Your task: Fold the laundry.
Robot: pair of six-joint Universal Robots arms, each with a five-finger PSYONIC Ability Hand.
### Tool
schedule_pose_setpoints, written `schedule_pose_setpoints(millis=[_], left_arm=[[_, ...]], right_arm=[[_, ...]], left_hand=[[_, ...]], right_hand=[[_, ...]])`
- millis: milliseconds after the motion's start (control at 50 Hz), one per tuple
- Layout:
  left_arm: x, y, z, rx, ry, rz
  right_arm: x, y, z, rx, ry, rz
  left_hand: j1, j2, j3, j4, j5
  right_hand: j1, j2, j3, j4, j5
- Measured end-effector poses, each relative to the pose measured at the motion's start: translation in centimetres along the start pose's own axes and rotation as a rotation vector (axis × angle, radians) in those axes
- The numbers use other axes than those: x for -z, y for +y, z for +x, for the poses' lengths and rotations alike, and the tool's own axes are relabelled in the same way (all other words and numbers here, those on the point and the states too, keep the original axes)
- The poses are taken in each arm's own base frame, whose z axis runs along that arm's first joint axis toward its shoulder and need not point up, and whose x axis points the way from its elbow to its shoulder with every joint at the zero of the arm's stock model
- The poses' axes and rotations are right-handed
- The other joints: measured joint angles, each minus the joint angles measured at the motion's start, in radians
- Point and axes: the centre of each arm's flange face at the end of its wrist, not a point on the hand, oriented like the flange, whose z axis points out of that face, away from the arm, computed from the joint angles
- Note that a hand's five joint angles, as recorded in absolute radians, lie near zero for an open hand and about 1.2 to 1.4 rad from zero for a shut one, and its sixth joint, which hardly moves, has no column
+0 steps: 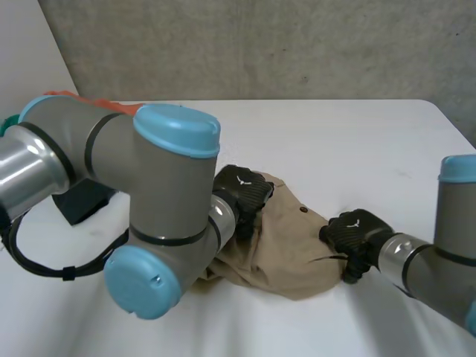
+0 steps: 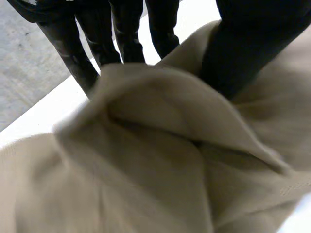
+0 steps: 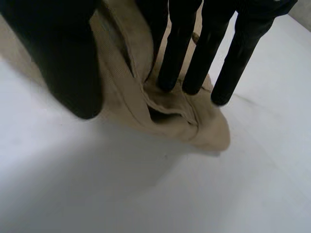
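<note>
A tan garment (image 1: pixel 282 249) lies crumpled on the white table (image 1: pixel 357 141), a small dark button (image 1: pixel 303 210) on its top. My left hand (image 1: pixel 242 195) sits on the garment's back left part. In the left wrist view a raised fold of the cloth (image 2: pixel 160 97) stands between the straight fingers (image 2: pixel 125 34) and the thumb (image 2: pixel 252 48), which pinch it. My right hand (image 1: pixel 355 232) is at the garment's right edge. In the right wrist view that edge of the cloth (image 3: pixel 146 97) runs up between the thumb (image 3: pixel 68 63) and the fingers (image 3: pixel 175 53), held between them.
A dark block (image 1: pixel 85 202) lies on the table behind my left arm. An orange-red item (image 1: pixel 67 97) and a bit of green (image 1: pixel 7 123) sit at the far left. The table's far edge meets a grey wall (image 1: pixel 260 44).
</note>
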Motion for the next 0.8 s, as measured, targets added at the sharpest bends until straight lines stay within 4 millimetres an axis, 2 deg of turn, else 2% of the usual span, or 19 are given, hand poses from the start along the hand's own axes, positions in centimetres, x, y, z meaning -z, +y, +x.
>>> schedule_pose_setpoints(millis=[20, 40, 100, 120, 160, 180, 200, 220, 280, 300, 340, 400, 460, 520, 580, 640, 700, 740, 800], left_arm=[[-0.2, -0.4, -0.5, -0.002, -0.026, 0.01], [-0.4, -0.9, -1.1, -0.002, -0.056, 0.029], [-0.9, -2.8, -3.2, -0.001, -0.155, 0.104], [-0.9, -4.5, -4.8, -0.001, -0.222, 0.17], [-0.8, -6.1, -6.4, -0.002, -0.283, 0.242], [-0.6, -7.4, -7.6, -0.004, -0.326, 0.299], [0.0, -10.0, -9.8, -0.009, -0.401, 0.42], [0.2, -10.6, -10.3, -0.011, -0.417, 0.449], [2.7, -16.0, -14.3, -0.036, -0.541, 0.726], [3.3, -16.9, -15.0, -0.043, -0.56, 0.781], [5.6, -19.9, -16.9, -0.073, -0.614, 0.962], [7.8, -22.2, -18.6, -0.108, -0.656, 1.128], [8.8, -23.0, -19.8, -0.127, -0.677, 1.204], [8.4, -22.3, -20.7, -0.125, -0.677, 1.188], [6.9, -20.5, -21.1, -0.108, -0.656, 1.108], [4.6, -17.4, -20.7, -0.081, -0.607, 0.974], [1.1, -11.2, -18.6, -0.043, -0.504, 0.746], [-0.2, -8.4, -17.3, -0.03, -0.456, 0.651], [-1.9, -2.6, -14.3, -0.008, -0.362, 0.477]], right_arm=[[-0.4, -0.1, 0.0, 0.001, 0.006, 0.016], [-0.8, -0.3, 0.0, 0.002, 0.012, 0.034], [-2.1, -2.0, 0.7, 0.014, 0.055, 0.128], [-2.7, -3.7, 1.5, 0.022, 0.091, 0.201], [-3.0, -5.1, 2.1, 0.026, 0.119, 0.256], [-3.1, -7.1, 2.9, 0.029, 0.156, 0.326], [-3.0, -10.1, 4.3, 0.028, 0.219, 0.434], [-2.9, -10.7, 4.5, 0.027, 0.23, 0.452], [-1.0, -17.4, 7.4, 0.017, 0.38, 0.695], [-0.7, -18.1, 7.7, 0.016, 0.398, 0.722], [1.6, -22.3, 9.2, 0.015, 0.503, 0.89], [4.1, -25.5, 9.9, 0.03, 0.592, 1.036], [5.6, -27.1, 9.8, 0.061, 0.642, 1.109], [5.7, -27.2, 9.1, 0.099, 0.659, 1.112], [4.9, -26.2, 8.1, 0.133, 0.647, 1.064], [3.4, -24.3, 6.7, 0.16, 0.608, 0.986], [0.9, -20.4, 4.3, 0.196, 0.521, 0.849], [-0.4, -18.1, 3.1, 0.212, 0.472, 0.77], [-2.6, -13.6, 1.0, 0.238, 0.383, 0.614]], left_hand=[[0.0, 0.0, 0.0, 0.0, 0.0], [0.055, 0.126, 0.133, 0.142, 0.123], [0.055, 0.144, 0.155, 0.156, 0.124], [0.055, 0.146, 0.158, 0.158, 0.124], [0.055, 0.146, 0.158, 0.158, 0.124], [0.055, 0.146, 0.158, 0.158, 0.124], [0.055, 0.146, 0.158, 0.159, 0.125], [0.055, 0.146, 0.158, 0.159, 0.125], [0.055, 0.147, 0.158, 0.159, 0.124], [0.055, 0.147, 0.158, 0.159, 0.124], [0.055, 0.147, 0.158, 0.159, 0.124], [0.055, 0.147, 0.158, 0.159, 0.124], [0.055, 0.147, 0.158, 0.159, 0.125], [0.055, 0.147, 0.158, 0.159, 0.124], [0.055, 0.147, 0.158, 0.159, 0.124], [0.055, 0.147, 0.159, 0.159, 0.124], [0.055, 0.149, 0.162, 0.16, 0.124], [0.055, 0.149, 0.162, 0.162, 0.124], [0.055, 0.15, 0.163, 0.163, 0.124]], right_hand=[[0.106, 0.126, 0.125, 0.127, 0.12], [0.18, 0.212, 0.212, 0.205, 0.194], [0.239, 0.282, 0.298, 0.308, 0.274], [0.239, 0.282, 0.303, 0.315, 0.275], [0.239, 0.282, 0.304, 0.316, 0.275], [0.239, 0.282, 0.304, 0.316, 0.278], [0.239, 0.282, 0.304, 0.317, 0.284], [0.239, 0.282, 0.304, 0.317, 0.285], [0.239, 0.282, 0.304, 0.319, 0.285], [0.239, 0.282, 0.304, 0.319, 0.285], [0.239, 0.282, 0.304, 0.319, 0.284], [0.239, 0.282, 0.304, 0.319, 0.299], [0.239, 0.282, 0.304, 0.319, 0.308], [0.239, 0.282, 0.304, 0.319, 0.311], [0.239, 0.282, 0.307, 0.32, 0.312], [0.239, 0.282, 0.309, 0.32, 0.314], [0.239, 0.282, 0.309, 0.32, 0.314], [0.239, 0.282, 0.309, 0.32, 0.314], [0.239, 0.282, 0.309, 0.32, 0.314]])
